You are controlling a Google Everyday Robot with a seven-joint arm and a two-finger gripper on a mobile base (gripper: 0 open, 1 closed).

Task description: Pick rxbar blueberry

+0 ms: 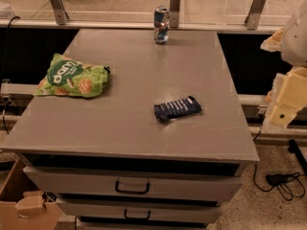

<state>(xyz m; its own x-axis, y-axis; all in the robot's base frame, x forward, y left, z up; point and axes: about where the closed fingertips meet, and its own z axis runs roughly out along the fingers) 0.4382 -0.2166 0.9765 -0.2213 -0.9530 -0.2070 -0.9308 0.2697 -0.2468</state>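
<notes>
Item: rxbar blueberry (177,109), flat toward desk (144,66) front-right corner, unpicked. My gripper (287,102) waits beyond the right edge, well apart; it is open.

Your arm (296,37) comes in at far right edge of view, mostly cut off by frame. Pale rounded upper segment on top. Cream blocky section hangs below it, tilted slightly left. Your gripper (283,110) sits at lower end of that section, at right edge, mid-height, pointing down. It hangs in open air.
</notes>
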